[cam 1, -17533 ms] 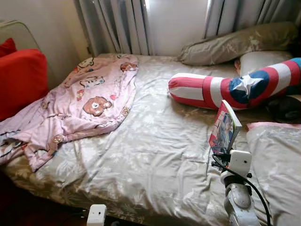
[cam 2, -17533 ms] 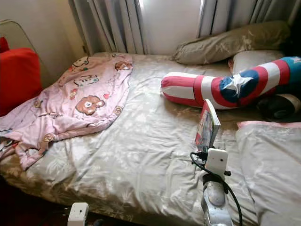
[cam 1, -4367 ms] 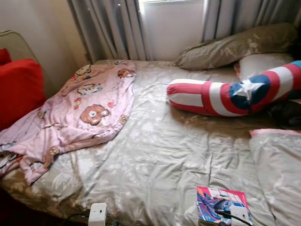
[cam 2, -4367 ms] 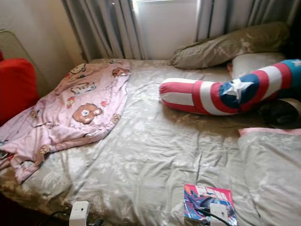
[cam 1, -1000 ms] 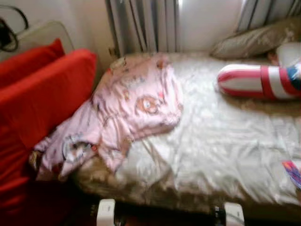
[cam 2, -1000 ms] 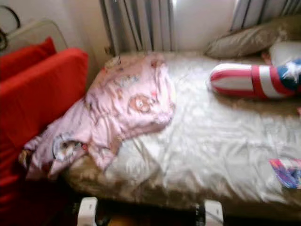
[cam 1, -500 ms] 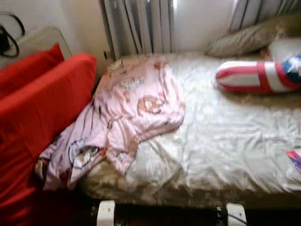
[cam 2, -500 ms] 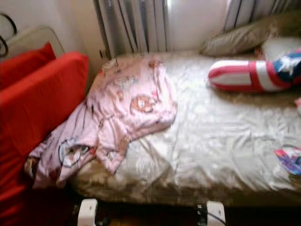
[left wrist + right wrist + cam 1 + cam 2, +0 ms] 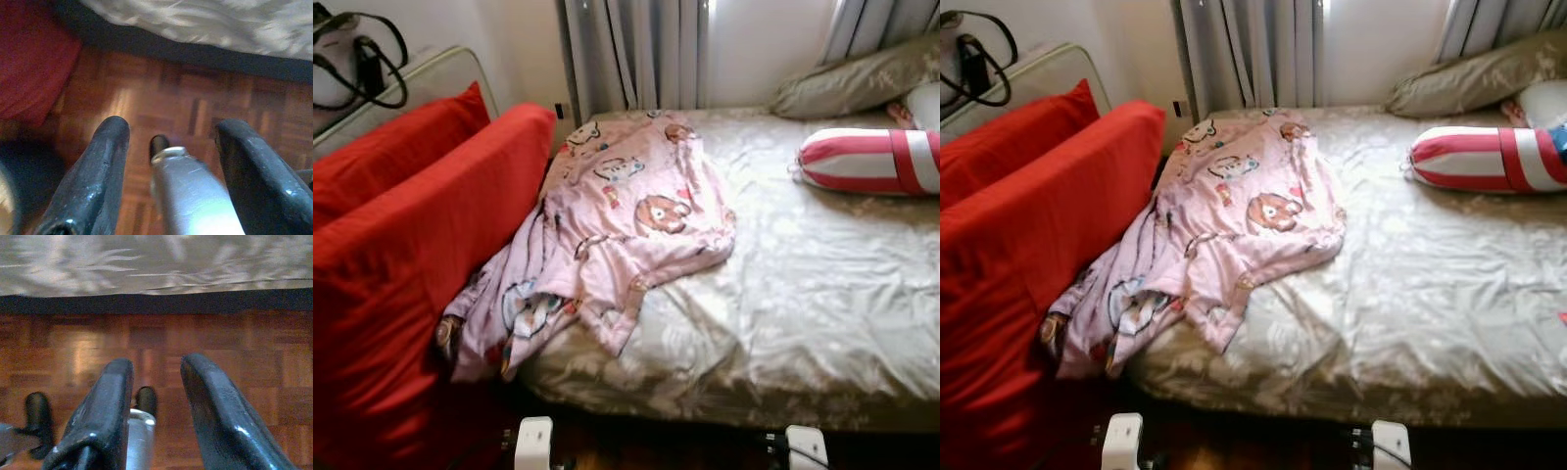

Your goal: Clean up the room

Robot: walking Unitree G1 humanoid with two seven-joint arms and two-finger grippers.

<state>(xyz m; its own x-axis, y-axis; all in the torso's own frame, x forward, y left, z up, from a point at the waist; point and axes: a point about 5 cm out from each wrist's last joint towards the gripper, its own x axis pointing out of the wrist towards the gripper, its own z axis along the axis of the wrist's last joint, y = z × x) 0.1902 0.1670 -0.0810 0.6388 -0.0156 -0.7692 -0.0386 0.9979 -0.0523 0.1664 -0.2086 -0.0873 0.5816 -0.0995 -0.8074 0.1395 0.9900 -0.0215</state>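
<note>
Handbag (image 9: 362, 59): pale with dark handles, at far left, behind the cushions.
Cushions (image 9: 421, 225): two red ones stand on edge against the left side of the bed, touching the blanket.
Blanket (image 9: 607, 235): pink with cartoon bears, crumpled on the left part of the bed, its lower end hanging over the edge beside the cushions.
Bed (image 9: 803, 294): covered in a grey-beige floral sheet, wrinkled, bare in the middle.
Curtains (image 9: 636, 54): grey, hanging behind the head of the bed.
Pillow (image 9: 862, 83): grey-beige, at the far right by the curtains.
Bolster (image 9: 871, 162): red and white stripes, lying on the right of the bed, just in front of the pillow.
Left gripper (image 9: 168, 142): hangs low over the parquet floor (image 9: 195, 98) beside the bed edge; fingers (image 9: 105, 161) spread, holding nothing.
Right gripper (image 9: 156, 377): also low over the floor by the bed edge; fingers (image 9: 210, 401) spread, empty.
</note>
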